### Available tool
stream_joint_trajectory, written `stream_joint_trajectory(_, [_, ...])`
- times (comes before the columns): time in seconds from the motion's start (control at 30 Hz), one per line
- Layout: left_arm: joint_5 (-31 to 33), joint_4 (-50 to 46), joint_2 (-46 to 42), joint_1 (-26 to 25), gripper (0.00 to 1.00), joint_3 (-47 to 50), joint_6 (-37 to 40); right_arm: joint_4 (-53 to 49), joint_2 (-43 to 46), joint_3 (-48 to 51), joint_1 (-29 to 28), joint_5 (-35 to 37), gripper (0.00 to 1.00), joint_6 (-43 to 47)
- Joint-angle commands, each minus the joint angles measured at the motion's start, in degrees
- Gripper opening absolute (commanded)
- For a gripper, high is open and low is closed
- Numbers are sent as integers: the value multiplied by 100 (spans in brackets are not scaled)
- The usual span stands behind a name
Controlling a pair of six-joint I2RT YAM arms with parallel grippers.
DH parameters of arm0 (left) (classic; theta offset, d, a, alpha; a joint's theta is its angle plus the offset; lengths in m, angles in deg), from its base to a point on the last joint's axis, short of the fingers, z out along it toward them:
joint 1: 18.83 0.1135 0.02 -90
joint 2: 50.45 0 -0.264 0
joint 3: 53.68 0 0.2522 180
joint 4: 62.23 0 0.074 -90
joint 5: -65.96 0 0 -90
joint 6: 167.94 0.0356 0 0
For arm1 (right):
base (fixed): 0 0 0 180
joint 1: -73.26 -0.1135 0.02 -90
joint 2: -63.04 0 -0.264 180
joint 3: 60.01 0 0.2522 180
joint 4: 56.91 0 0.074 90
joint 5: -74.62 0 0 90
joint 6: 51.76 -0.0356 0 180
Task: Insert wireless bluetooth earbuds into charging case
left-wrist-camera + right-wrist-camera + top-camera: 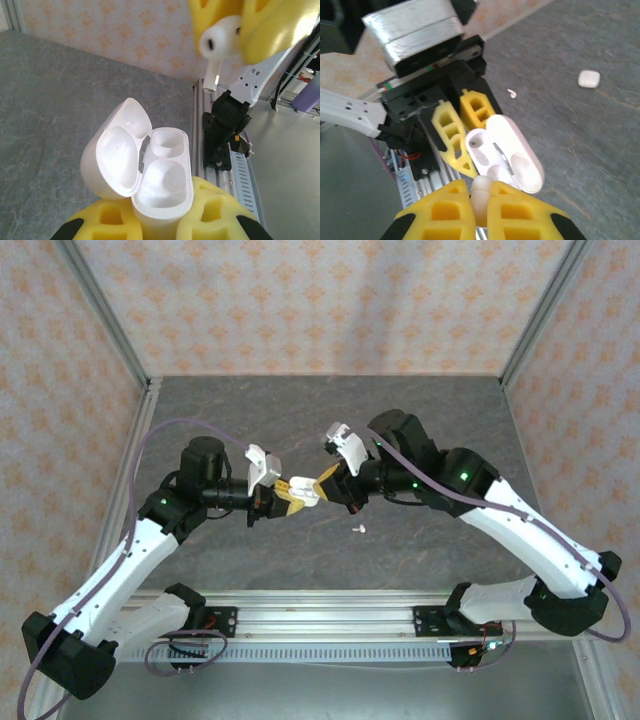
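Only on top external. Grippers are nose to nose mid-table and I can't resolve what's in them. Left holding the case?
Observer: Yes. On the left wrist view, the left gripper is shut on the charging case, lid flipped open.
Operator: Wells loaded?
Observer: No, both wells look empty.
Operator: And the right?
Observer: The right gripper pinches one white earbud at the case's open mouth, not yet in a well.

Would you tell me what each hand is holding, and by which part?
The left hand clamps the open charging case by its lower body; the right hand pinches one earbud by its head, stem free.
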Motion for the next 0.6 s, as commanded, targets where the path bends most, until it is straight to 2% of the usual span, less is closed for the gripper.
stream_joint_trajectory(0.0, [-322, 184, 9, 9, 0, -263, 124, 467, 28, 166, -27, -358, 3, 171])
stream_joint_trajectory(0.57, [-496, 77, 8, 9, 0, -347, 164, 162, -163, 185, -14, -96, 2, 645])
